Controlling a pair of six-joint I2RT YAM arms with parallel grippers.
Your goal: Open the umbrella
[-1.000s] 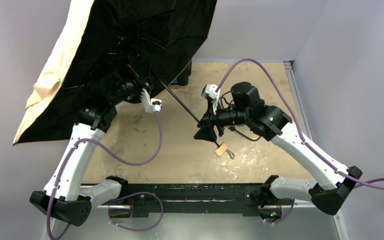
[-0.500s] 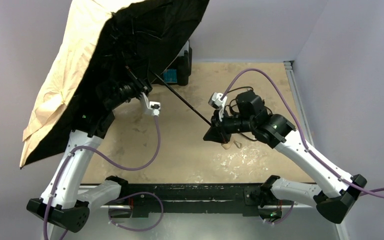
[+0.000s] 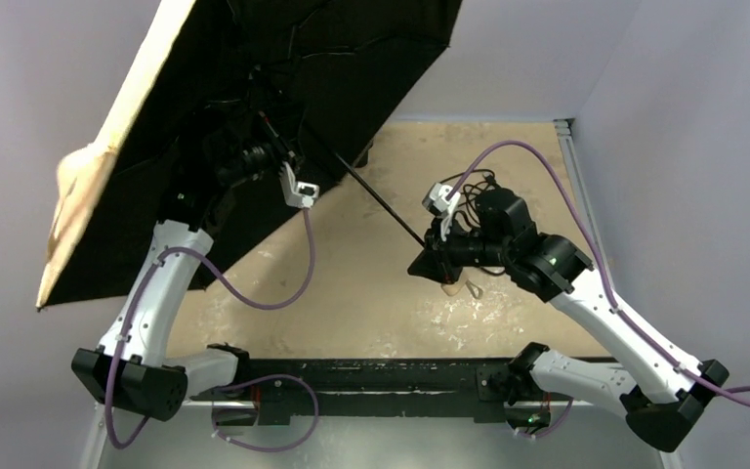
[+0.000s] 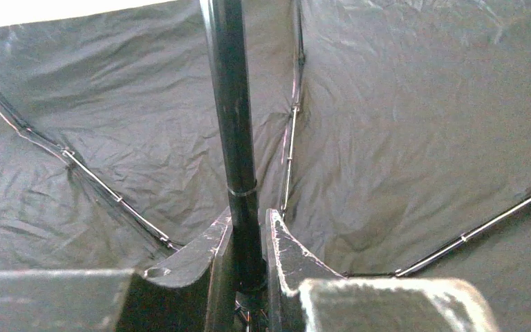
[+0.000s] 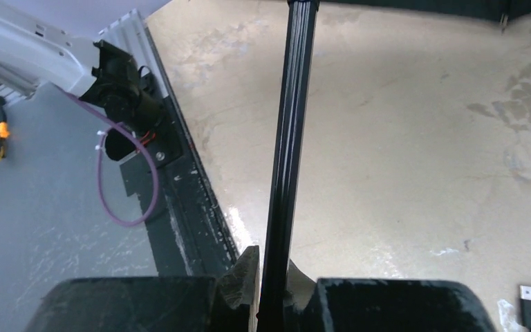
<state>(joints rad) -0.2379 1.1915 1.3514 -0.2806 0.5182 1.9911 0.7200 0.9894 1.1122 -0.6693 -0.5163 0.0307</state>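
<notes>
Above tan table (image 3: 508,176), umbrella (image 3: 205,98) diagonal: canopy (image 3: 332,59) far-left, handle (image 3: 450,287) seemingly near-right.

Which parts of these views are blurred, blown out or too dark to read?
Top view: the umbrella has a smeared beige edge at left; its black lining swallows detail. Left wrist view: lining creases read clearly, upper-left corner blown white. Right wrist view: shaft sharp with a light streak, table shows glossy patches.

Umbrella (image 3: 283,68): black lining, beige outside (perhaps cream).
</notes>
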